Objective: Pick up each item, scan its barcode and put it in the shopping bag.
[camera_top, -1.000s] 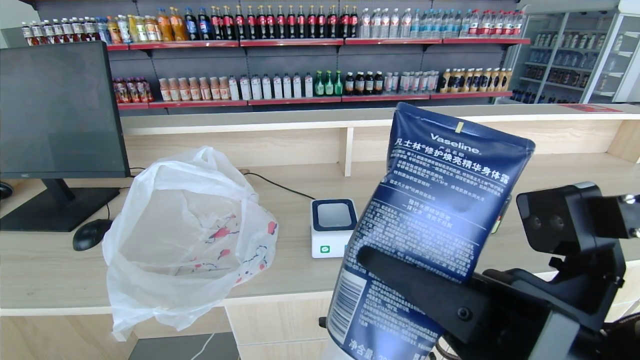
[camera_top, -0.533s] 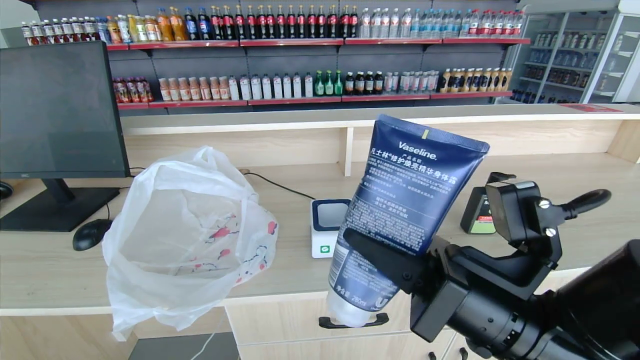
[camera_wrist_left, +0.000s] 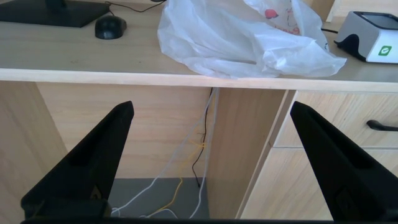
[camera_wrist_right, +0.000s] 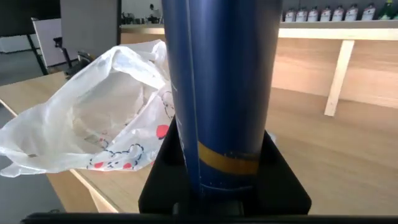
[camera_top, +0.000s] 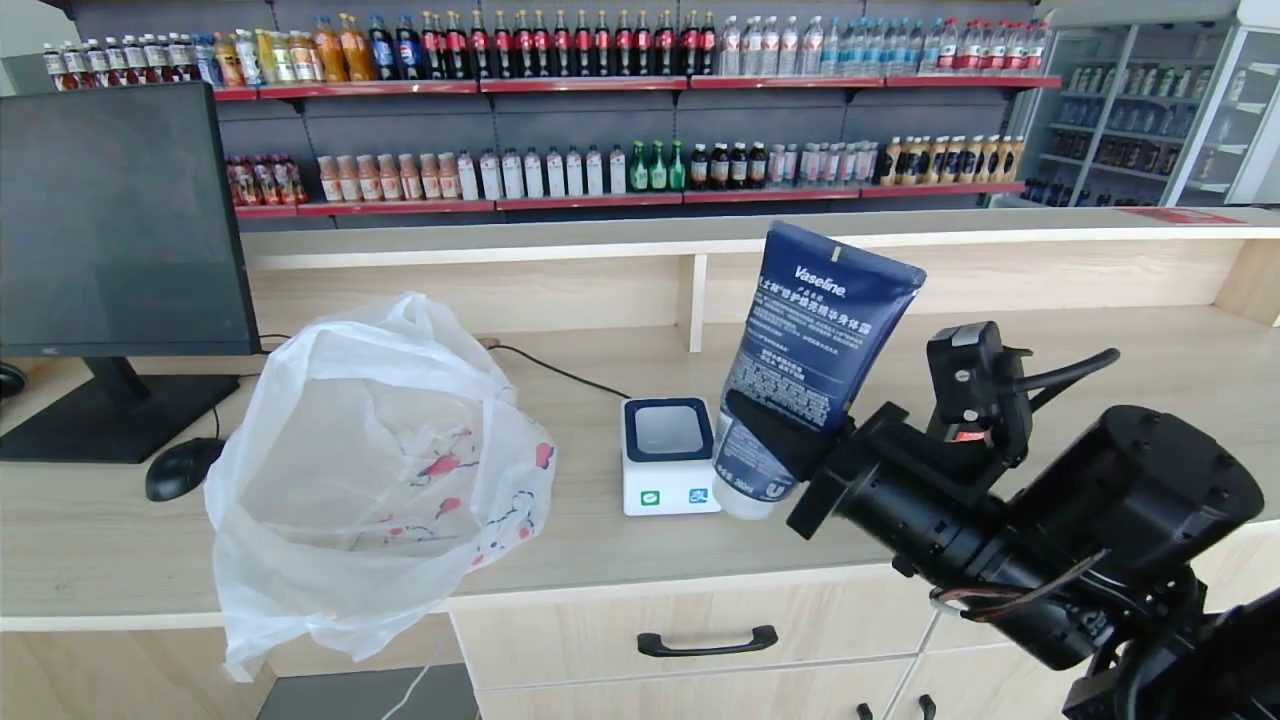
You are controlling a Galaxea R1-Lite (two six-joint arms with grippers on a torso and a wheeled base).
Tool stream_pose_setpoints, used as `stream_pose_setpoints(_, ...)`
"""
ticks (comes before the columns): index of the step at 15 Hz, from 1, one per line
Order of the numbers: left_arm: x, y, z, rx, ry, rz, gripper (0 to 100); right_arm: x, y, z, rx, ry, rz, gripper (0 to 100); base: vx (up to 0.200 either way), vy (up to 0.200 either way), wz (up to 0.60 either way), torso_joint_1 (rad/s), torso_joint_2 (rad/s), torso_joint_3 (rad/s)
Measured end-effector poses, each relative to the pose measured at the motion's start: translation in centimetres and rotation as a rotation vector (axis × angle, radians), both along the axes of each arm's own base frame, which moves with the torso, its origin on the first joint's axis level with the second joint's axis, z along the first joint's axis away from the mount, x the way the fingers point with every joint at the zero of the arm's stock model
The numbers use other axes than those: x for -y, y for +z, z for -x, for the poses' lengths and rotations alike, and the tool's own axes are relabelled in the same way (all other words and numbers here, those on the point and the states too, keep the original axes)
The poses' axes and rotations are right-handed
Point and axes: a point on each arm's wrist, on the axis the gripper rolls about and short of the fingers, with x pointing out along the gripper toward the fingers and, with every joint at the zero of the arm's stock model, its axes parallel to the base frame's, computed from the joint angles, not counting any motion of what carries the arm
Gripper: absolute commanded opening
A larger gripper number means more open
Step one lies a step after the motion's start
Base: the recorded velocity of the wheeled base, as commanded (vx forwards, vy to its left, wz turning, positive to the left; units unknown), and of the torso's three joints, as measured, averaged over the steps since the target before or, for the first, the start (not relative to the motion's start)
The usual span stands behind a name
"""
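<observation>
Well off to the left of both arms a dark monitor (camera_top: 120, 220) stands on the table (camera_top: 100, 540), and a black mouse (camera_top: 183, 468) lies just by its foot. Next along is the white shopping bag (camera_top: 370, 470) (thin plastic with a red print), slumped open on the table with its lower part hanging over the front edge. The left jaws are held level in front of the table, just above the height of its top, spread wide apart with nothing between them; the bag lies beyond them, and loose cables (camera_wrist_left: 199, 155) dangle in the gap below and ahead of them.

Further right, the small white scanner (camera_top: 668, 455) sits on the table with its dark window facing up, just to the left of the right jaws. Those jaws are clamped across the lower half of the blue tube (camera_top: 815, 340), one on each side of it. The tube stands nearly upright and leans a little; its crimped end is above the jaws and its pale cap end below them, just beside the scanner's right side and close over the table (whether the cap touches the wood I cannot tell). The bag is well apart to the left of these jaws, with the scanner between. Beyond the jaws, across the room, run shelves (camera_top: 600, 85) lined with bottles.
</observation>
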Motion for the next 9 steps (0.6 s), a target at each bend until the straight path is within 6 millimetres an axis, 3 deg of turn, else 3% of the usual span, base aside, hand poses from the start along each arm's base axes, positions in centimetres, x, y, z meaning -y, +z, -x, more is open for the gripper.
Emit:
stream_pose_setpoints(4,0.0,0.0,0.0,0.0,-0.001,0.0,100,2.0,0.0,-2.1,0.07,-0.185,0.074,0,0.0,0.0,0.0,0.0,0.0,0.0)
stream_pose_setpoints(8,0.0,0.0,0.0,0.0,-0.001,0.0,100,2.5,0.3,-2.5,0.075,-0.27,0.067,0,0.0,0.0,0.0,0.0,0.0,0.0)
stream_pose_setpoints(9,0.0,0.0,0.0,0.0,0.0,0.0,100,2.5,0.3,-2.5,0.076,-0.272,0.066,0,0.0,0.2,0.0,0.002,0.01,-0.002)
